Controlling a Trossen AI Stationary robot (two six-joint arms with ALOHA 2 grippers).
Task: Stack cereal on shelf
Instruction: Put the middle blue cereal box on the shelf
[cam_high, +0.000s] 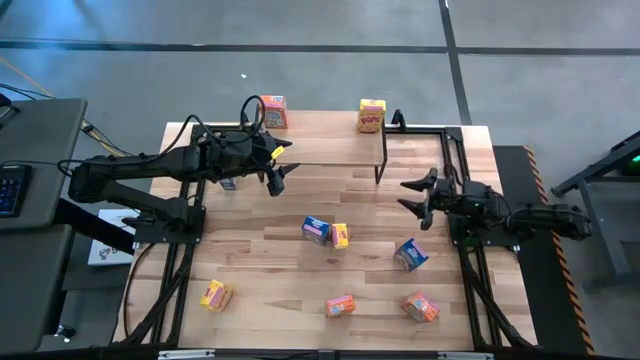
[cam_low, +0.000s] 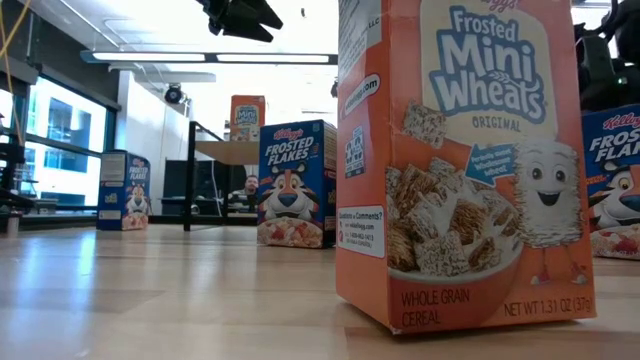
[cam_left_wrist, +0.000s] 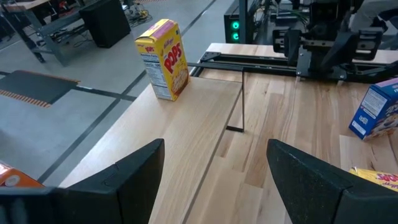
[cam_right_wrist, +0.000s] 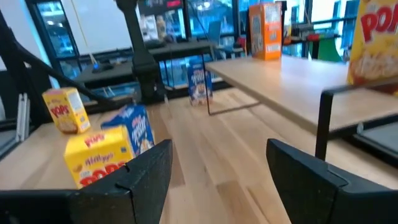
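Observation:
The shelf (cam_high: 320, 145) stands at the table's far side. An orange cereal box (cam_high: 272, 110) stands upright on its far left corner and a yellow one (cam_high: 371, 115) on its far right corner. My left gripper (cam_high: 275, 165) hovers open above the shelf's near edge, left of middle, and points along the board (cam_left_wrist: 205, 118) toward the yellow box (cam_left_wrist: 163, 59); nothing is between its fingers. My right gripper (cam_high: 420, 195) is open and empty at the table's right side, just right of the shelf's right legs, and points left toward loose boxes (cam_right_wrist: 102, 155).
Loose cereal boxes lie on the table: a blue (cam_high: 316, 229) and yellow (cam_high: 339, 235) pair at the middle, a blue one (cam_high: 410, 254) to the right, a yellow one (cam_high: 214, 295) and two orange ones (cam_high: 340, 305) (cam_high: 421, 306) near the front edge. Another blue box (cam_high: 228, 183) stands by the left arm.

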